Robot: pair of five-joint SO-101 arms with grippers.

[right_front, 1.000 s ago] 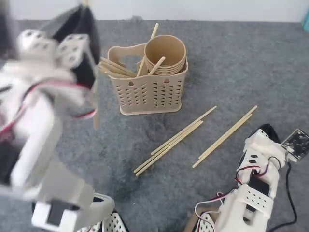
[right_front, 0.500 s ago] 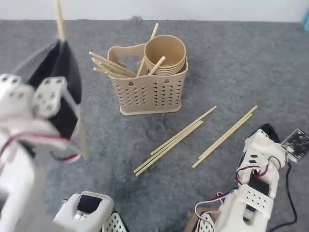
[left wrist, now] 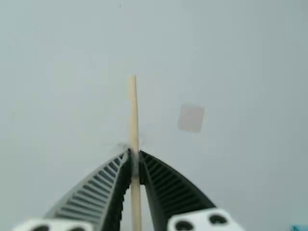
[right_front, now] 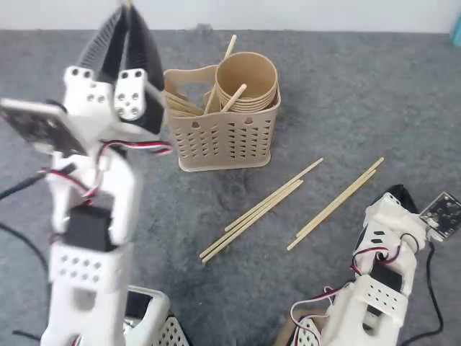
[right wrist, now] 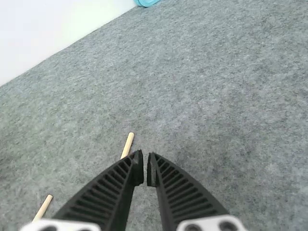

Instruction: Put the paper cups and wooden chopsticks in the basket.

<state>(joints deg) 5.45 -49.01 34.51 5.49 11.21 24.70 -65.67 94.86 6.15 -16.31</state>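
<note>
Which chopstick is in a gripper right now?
The chopstick clamped in the left gripper; the others lie on the carpet or stand in the basket.

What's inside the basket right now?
A stack of paper cups in the right-hand compartment, one chopstick leaning against the outside of the stack. More chopsticks lie in the left-hand compartment; the left gripper covers their outer ends. The floor of the basket is hidden by its contents.

floor: grey carpet (right_front: 374,94) | far edge: white wall (right_front: 288,14) | corner: teal object (right wrist: 147,2)
</note>
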